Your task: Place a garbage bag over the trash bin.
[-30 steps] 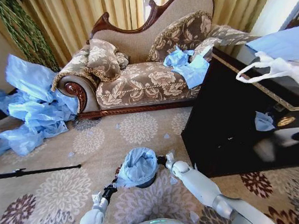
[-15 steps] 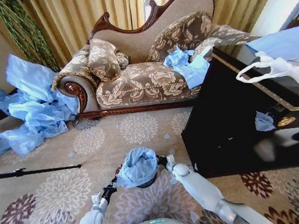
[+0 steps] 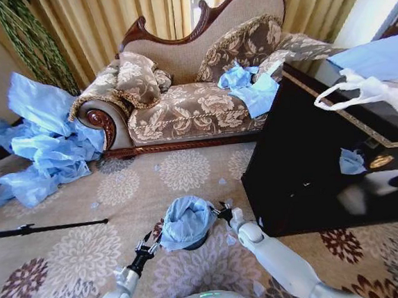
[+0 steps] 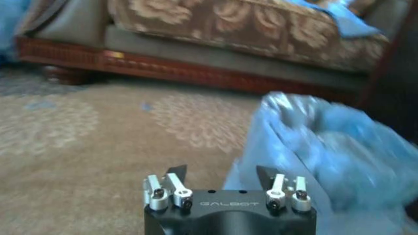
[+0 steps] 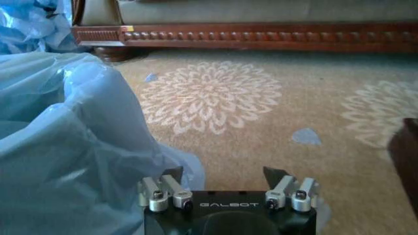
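Observation:
The light blue garbage bag is draped over the small black trash bin, whose dark lower side peeks out below the plastic. My left gripper hangs open just left of the bag; in the left wrist view that gripper has the bag reaching up to one finger. My right gripper is at the bag's right edge. In the right wrist view, this gripper is open over the rug, and the bag bulges beside it.
A black cabinet stands close on the right, with a white loop-handled bag on top. The sofa lies ahead, with a heap of blue bags to its left. A black rod lies on the rug.
My left arm has drawn back a little from the bag and its fingers now stand apart. The bag's lower left flap has shifted slightly right. The right gripper opened and let go of the bag's rim.

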Controlling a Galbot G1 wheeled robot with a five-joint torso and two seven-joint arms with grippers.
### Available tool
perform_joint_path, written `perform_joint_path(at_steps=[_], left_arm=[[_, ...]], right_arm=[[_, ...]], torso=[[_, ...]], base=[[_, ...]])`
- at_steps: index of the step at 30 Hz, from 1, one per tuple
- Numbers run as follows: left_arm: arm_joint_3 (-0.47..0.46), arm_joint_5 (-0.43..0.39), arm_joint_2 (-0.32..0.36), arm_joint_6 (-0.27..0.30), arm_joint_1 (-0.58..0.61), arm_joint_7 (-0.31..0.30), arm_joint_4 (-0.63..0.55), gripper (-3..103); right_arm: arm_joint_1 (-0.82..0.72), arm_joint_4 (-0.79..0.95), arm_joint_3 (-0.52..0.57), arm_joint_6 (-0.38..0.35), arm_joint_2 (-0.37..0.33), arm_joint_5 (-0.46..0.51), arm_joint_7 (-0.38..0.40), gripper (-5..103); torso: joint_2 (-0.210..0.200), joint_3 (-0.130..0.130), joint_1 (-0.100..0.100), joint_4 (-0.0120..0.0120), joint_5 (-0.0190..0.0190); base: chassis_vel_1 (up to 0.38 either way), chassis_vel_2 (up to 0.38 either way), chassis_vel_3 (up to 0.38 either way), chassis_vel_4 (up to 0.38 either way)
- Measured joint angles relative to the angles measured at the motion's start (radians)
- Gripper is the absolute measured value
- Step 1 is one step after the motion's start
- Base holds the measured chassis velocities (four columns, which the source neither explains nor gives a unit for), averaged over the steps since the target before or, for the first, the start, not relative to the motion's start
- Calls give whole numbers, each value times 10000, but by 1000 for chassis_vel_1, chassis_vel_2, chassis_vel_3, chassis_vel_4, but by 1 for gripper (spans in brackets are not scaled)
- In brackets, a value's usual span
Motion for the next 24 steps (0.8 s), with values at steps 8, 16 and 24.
perform_joint_path(at_steps=[8,16,24], left_arm=[[-325,-836,211,521,528,-411,-872,100],[-435,-1837,609,1877,1486,-1708,-3347,100],[-214,-1999,1136,4068,1468,-3640,-5719,100]], right_arm=[[-1090,956,811,136,-333,-248,92,100],[-2929,2797,2372,-64,-654,-130,365,100],[-4311,3918,3557,-90,-541,-18,220,100]], torso=[[0,1,0,1,0],[0,0,0,-4,1],[0,0,0,1,2]], base=[[0,0,0,0],[0,0,0,0],[0,0,0,0]])
